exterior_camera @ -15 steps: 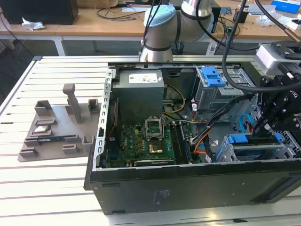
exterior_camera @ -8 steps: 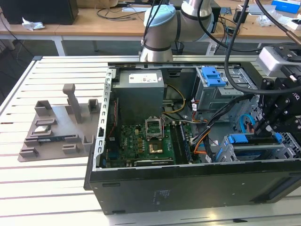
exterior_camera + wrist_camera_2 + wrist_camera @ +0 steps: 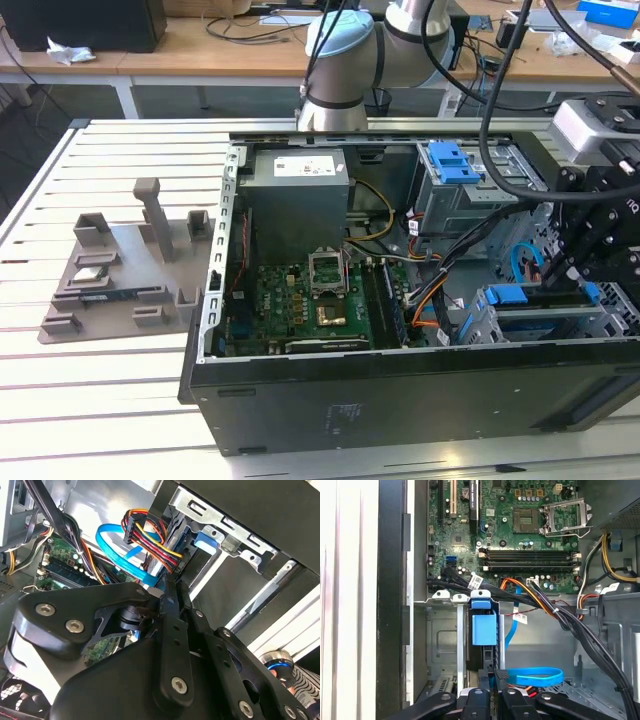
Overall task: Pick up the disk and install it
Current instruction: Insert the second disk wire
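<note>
The gripper [image 3: 492, 680] is seen inside the open computer case [image 3: 400, 385], its fingers drawn together on the edge of the disk [image 3: 481, 652], which stands on edge in the drive cage [image 3: 442, 640] directly ahead of the fingertips. A looped blue cable [image 3: 535, 676] lies just beside the gripper. Beyond the disk, the motherboard [image 3: 520, 525] is spread out, well apart.

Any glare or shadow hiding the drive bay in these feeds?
First wrist view: table washed out white, blue tab evenly lit. Second wrist view: gripper dark in front, cage brightly lit. Exterior view: even light, motherboard free of glare.
</note>
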Robot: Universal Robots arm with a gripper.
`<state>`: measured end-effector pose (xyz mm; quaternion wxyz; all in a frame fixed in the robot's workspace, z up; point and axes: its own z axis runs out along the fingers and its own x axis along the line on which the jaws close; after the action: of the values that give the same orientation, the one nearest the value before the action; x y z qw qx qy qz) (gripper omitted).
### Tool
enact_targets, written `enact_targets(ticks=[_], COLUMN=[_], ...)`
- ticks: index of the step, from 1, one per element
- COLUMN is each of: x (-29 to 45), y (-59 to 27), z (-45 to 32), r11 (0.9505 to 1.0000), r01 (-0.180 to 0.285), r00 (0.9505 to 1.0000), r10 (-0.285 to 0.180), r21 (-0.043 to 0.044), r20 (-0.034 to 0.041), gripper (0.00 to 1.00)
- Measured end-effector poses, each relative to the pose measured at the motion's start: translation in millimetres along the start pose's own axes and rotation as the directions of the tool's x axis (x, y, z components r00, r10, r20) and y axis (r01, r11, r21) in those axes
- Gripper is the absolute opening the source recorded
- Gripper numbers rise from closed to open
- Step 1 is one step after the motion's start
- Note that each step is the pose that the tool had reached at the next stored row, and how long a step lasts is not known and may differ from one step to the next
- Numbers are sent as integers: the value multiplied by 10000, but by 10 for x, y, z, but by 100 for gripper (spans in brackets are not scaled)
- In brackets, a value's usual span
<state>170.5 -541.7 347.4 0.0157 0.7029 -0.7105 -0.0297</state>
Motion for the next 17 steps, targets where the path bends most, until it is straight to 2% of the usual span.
enact_targets(ticks=[3, 4, 14, 16, 17], x=[3, 6, 32, 33, 33], y=[-1, -1, -4, -5, -5], z=[9, 14, 66, 68, 69], r11=[10000, 10000, 10000, 10000, 10000], r01=[6, 7, 6, 6, 6], r00=[10000, 9999, 10000, 9999, 10000], r10=[-6, -7, -6, -6, -6], r21=[-1, -1, -7, -8, -7], r20=[95, 101, 98, 100, 99], gripper=[16, 16, 16, 17, 24])
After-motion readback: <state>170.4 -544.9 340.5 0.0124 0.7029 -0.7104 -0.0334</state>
